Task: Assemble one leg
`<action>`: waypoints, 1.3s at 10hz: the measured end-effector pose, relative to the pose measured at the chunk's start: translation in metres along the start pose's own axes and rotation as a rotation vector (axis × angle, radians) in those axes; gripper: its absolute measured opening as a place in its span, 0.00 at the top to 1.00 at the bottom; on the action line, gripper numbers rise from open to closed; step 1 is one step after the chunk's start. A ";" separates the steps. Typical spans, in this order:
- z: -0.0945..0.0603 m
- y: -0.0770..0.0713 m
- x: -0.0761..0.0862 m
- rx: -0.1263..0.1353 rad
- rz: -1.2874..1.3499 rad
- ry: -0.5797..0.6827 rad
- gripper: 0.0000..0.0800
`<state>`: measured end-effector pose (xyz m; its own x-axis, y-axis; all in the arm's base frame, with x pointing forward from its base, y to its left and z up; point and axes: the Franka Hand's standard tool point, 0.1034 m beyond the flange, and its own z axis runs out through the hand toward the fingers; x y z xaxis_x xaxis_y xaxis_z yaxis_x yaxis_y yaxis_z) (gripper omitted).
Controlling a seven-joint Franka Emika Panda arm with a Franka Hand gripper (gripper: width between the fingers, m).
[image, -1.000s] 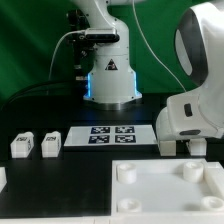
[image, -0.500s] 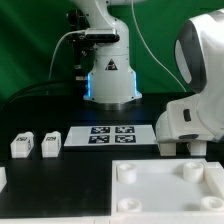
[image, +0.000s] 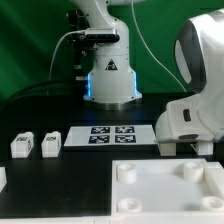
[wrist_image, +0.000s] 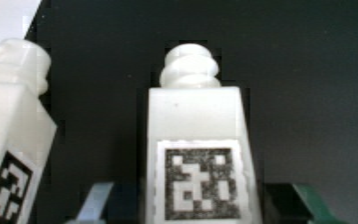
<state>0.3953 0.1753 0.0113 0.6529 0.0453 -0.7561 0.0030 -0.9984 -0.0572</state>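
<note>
Arm [image: 197, 70] slightly lower, hand [wrist_image: 202, 197] closed on leg [wrist_image: 197, 125], pads against both sides, second leg [wrist_image: 12, 120] beside

in the wrist view a leg [wrist_image: 197, 140] is flanked by the fingers [wrist_image: 101, 198] of the gripper [wrist_image: 201, 196], and a dark finger pad is seen against each side of it. a second leg [wrist_image: 12, 120] is set just beside it, with only a slim lane of black table [wrist_image: 300, 60] between them. on the other side, bare table is seen. in the exterior view the near side is walled off by the tray-like top [image: 165, 190].
</note>
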 end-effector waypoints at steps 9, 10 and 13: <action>-0.061 0.015 -0.013 0.020 -0.055 0.051 0.64; -0.077 0.020 -0.017 0.026 -0.052 0.088 0.64; -0.118 0.024 -0.019 0.031 -0.057 0.477 0.64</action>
<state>0.4721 0.1460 0.1011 0.9271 0.0717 -0.3679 0.0310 -0.9928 -0.1153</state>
